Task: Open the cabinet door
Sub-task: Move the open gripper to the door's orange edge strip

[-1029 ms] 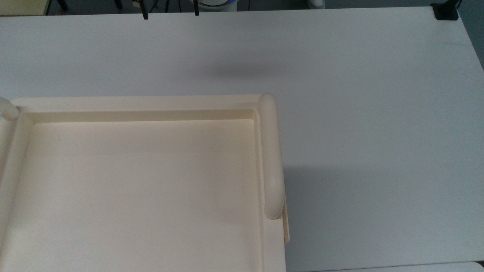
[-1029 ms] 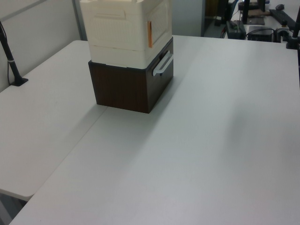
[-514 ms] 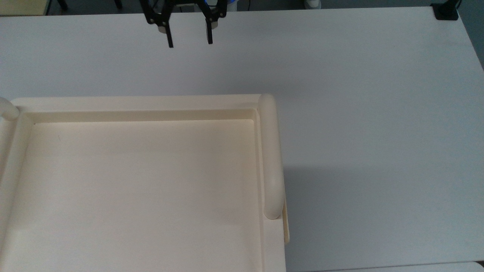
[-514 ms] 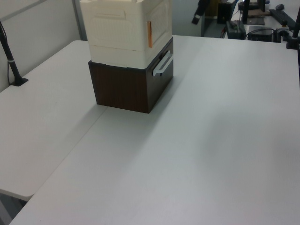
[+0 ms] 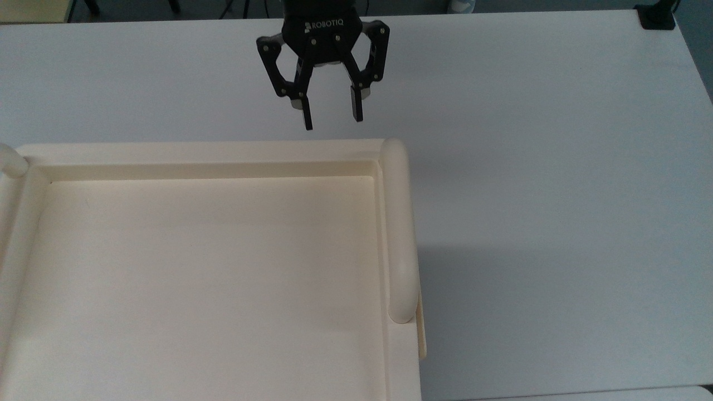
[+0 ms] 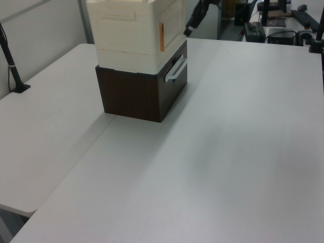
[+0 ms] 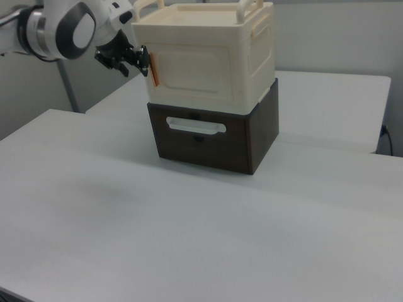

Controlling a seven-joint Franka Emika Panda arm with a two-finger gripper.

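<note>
Gripper (image 5: 331, 118) jaws spread, holding nothing, just beside cabinet (image 7: 208, 53); cabinet door (image 7: 197, 71) shut

You see a black gripper (image 5: 331, 118) with "ROBOTIQ" in white on its body, silver screws at the linkage joints, two thin flat fingers (image 5: 307, 117), and a white arm (image 7: 60, 24) with grey joint caps.

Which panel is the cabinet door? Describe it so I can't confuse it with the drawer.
Find the two-box stack on the white table: a cream cabinet on a dark brown base. The cabinet door is the cream front panel with a raised rectangular rim, directly above the drawer's white bar handle. An orange strip runs down its edge beside the open hand.
</note>
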